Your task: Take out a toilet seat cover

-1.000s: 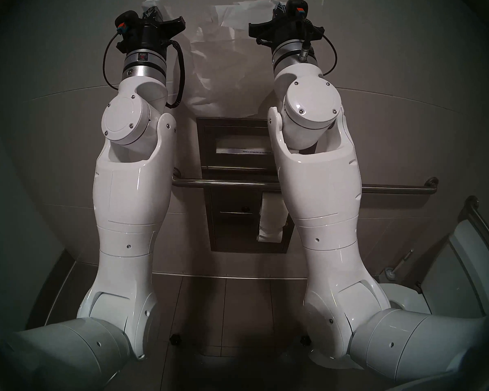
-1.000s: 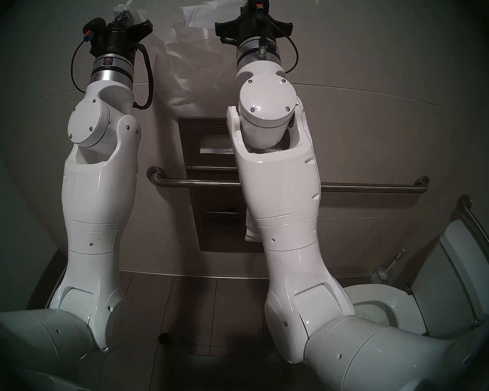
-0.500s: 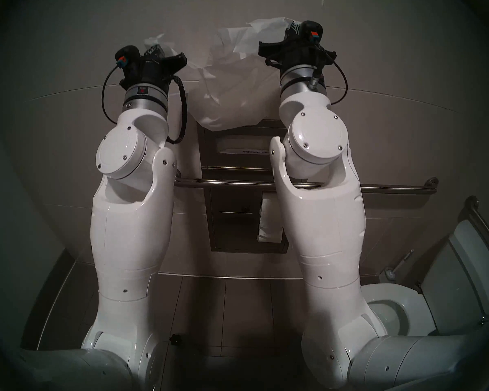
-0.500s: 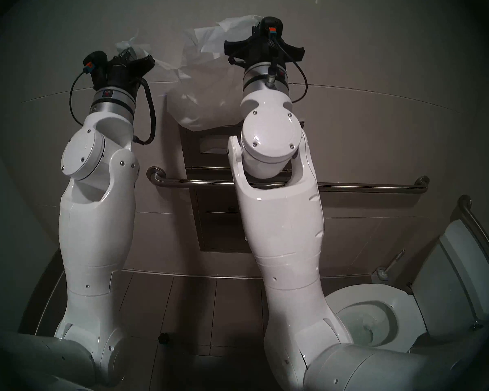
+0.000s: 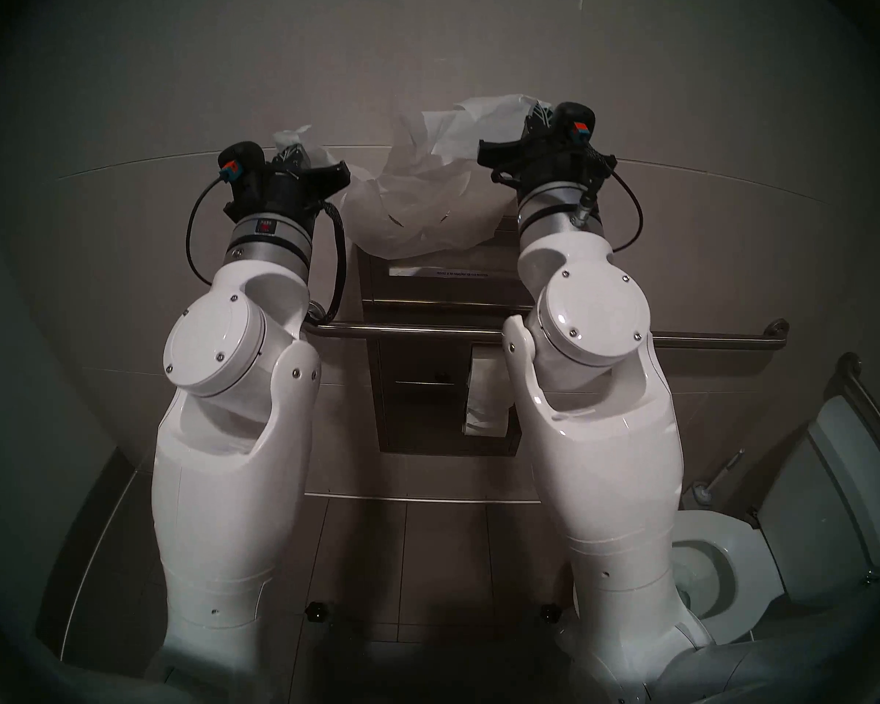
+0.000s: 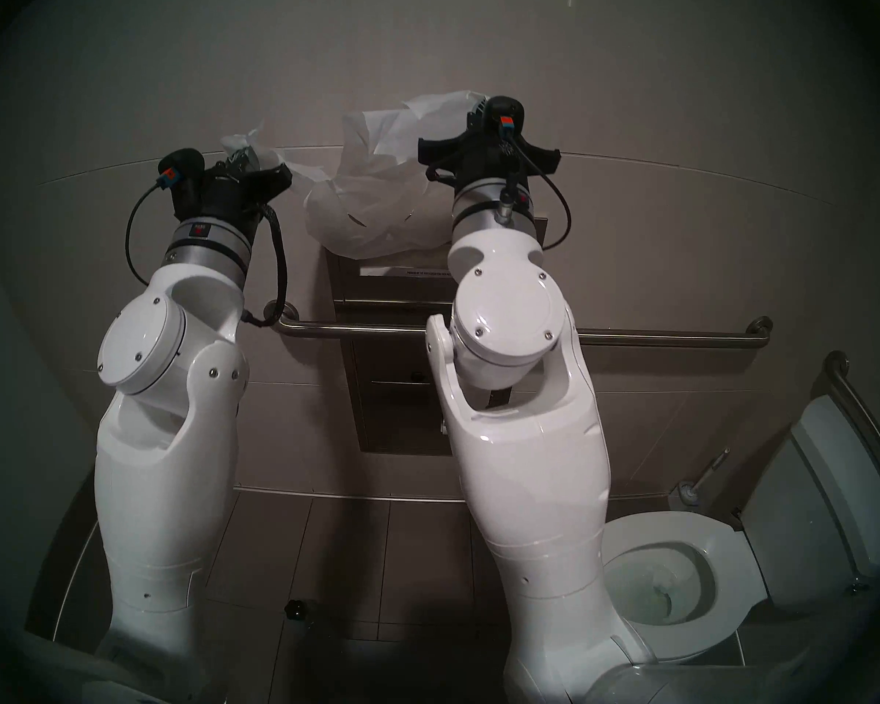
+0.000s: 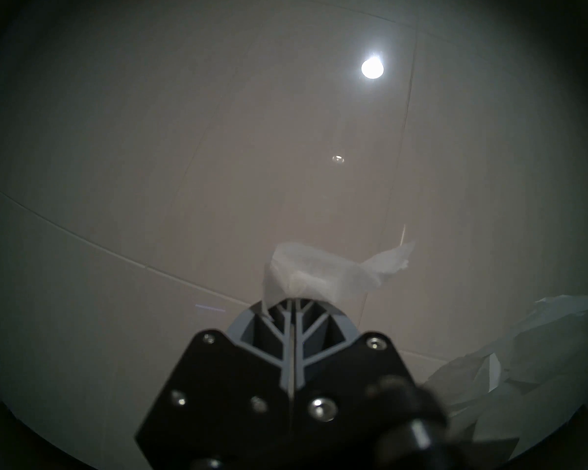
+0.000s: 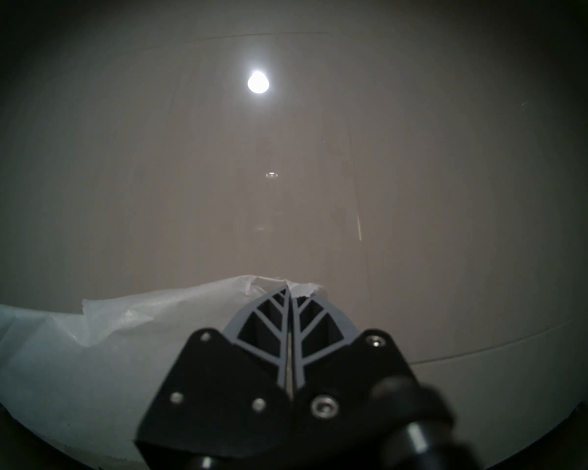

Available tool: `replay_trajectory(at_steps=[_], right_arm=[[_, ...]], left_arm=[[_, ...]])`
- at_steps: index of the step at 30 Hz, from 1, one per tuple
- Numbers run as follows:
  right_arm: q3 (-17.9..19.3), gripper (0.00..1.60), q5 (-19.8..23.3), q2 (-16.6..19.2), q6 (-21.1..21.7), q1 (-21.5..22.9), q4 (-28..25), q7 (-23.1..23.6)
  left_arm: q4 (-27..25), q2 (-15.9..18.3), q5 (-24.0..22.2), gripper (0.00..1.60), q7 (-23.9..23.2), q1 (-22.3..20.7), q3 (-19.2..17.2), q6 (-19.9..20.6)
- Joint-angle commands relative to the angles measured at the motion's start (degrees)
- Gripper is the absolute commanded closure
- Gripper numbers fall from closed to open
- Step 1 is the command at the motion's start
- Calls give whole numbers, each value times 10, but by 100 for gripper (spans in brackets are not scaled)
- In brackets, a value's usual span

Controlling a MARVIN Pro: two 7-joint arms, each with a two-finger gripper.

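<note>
The toilet seat cover [image 5: 428, 205] is a thin, crinkled white sheet hanging bunched between my two raised grippers, in front of the tiled wall. Its lower edge droops over the top of the steel dispenser [image 5: 428, 291]. My left gripper [image 5: 290, 152] is shut on the sheet's left corner, and a tuft of tissue [image 7: 306, 272] sticks out past the closed fingertips [image 7: 292, 303]. My right gripper [image 5: 537, 113] is shut on the right corner, with the cover [image 8: 116, 340] trailing off to the left of its closed tips [image 8: 288, 289].
A horizontal grab bar [image 5: 707, 340] crosses the wall below the dispenser slot. A strip of toilet paper [image 5: 483, 398] hangs in the lower recess. The toilet [image 6: 732, 586] with its tank [image 6: 809, 510] and a brush [image 6: 687, 489] stand at the lower right.
Both arms have come down with the sheet still gripped. The cover has sagged and bunched, and its lower edge now overlaps the dispenser's top.
</note>
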Motion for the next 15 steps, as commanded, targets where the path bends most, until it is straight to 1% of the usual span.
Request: replay_trajectory(at_steps=[1, 6, 8, 12, 15], right_arm=[[10, 160, 20, 26, 15, -53, -64, -5], [14, 160, 54, 30, 40, -71, -76, -7], [15, 160, 81, 30, 65, -73, -82, -2], [16, 160, 91, 31, 88, -78, -81, 1], [15, 160, 95, 32, 92, -81, -80, 2]], left_arm=[[-45, 14, 5, 160, 0, 52, 0, 3], [-49, 19, 3, 160, -1, 73, 5, 4], [-47, 22, 4, 160, -2, 80, 10, 5], [-46, 24, 5, 160, -2, 91, 14, 4], [-43, 26, 6, 160, -2, 95, 15, 3]])
